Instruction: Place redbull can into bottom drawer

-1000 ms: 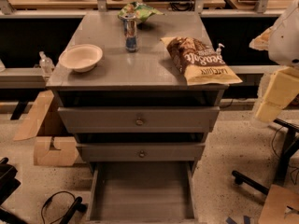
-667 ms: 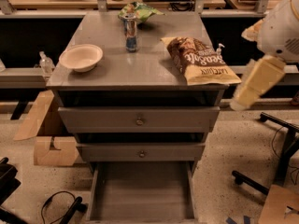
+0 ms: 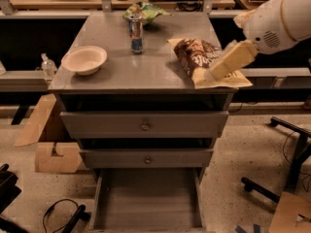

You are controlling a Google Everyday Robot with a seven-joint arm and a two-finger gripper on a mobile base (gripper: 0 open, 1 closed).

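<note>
Camera view puts my claw over the chip bag, whose lettering I cannot read; it is released. Well left of my claw the can stands upright, label unreadable. Below-left of my claw the drawer lies open.

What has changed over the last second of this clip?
The end effector swung left from beside the cabinet and now overlaps the right edge of the chip bag in the view. Nothing was picked up or let go. The redbull can, the bowl and the open bottom drawer stayed put.
</note>
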